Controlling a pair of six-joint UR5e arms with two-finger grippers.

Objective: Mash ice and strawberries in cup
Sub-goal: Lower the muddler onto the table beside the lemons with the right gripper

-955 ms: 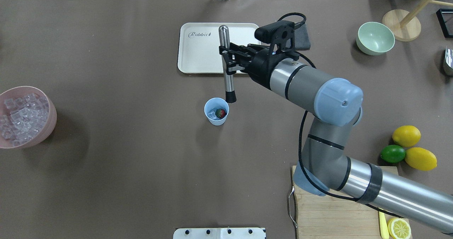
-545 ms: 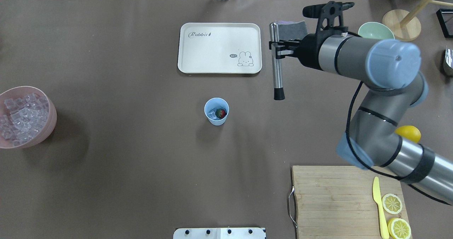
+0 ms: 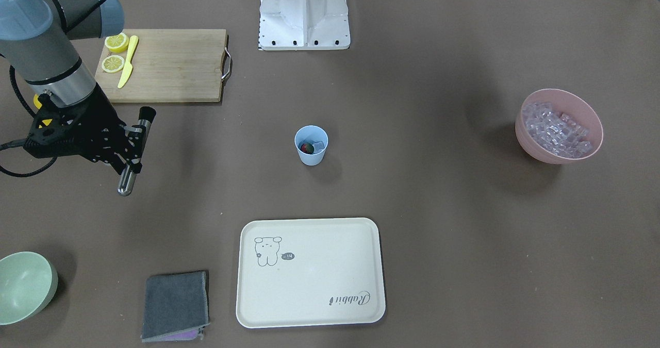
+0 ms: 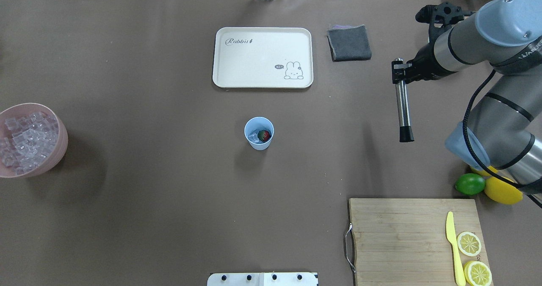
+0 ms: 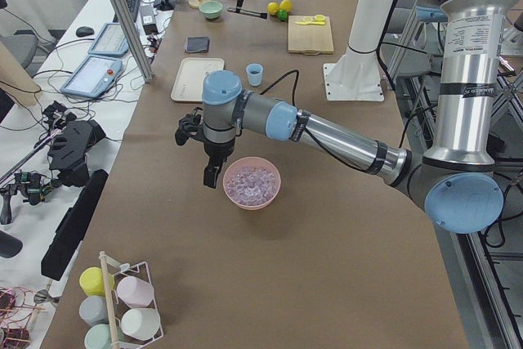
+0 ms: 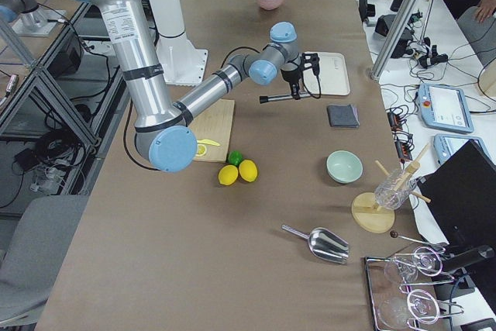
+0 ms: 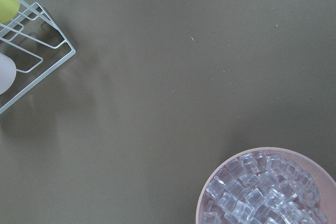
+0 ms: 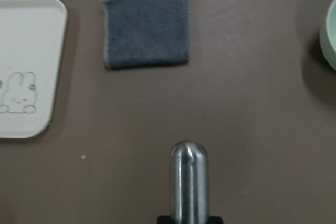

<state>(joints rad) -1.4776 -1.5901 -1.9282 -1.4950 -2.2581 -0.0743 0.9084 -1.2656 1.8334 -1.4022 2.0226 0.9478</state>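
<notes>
The light-blue cup [image 4: 259, 133] [image 3: 311, 145] stands upright mid-table. Inside it lie the strawberry [image 4: 264, 135] [image 3: 307, 148] and clear ice [image 4: 253, 137] cubes. My right gripper [image 4: 398, 71] [image 3: 132, 143] hangs far to the cup's right, near the grey cloth, shut on a steel muddler [image 4: 403, 108] [image 3: 135, 149] whose black tip points toward the robot. The muddler's rounded top fills the bottom of the right wrist view [image 8: 189, 182]. My left gripper [image 5: 212, 176] shows only in the exterior left view, beside the pink bowl [image 5: 245, 200]; I cannot tell its state.
The pink bowl [image 4: 62, 144] of ice sits left of the cup. A cream tray [image 4: 262, 57] and grey cloth [image 4: 349, 42] lie at the far side. A cutting board [image 4: 398, 235] with lemon slices, a lime [image 4: 470, 184] and a green bowl [image 3: 23, 286] are on the right.
The right arm swung the muddler away from just above the cup, across the tray and cloth, out to the right side of the table. The cup stayed put.
</notes>
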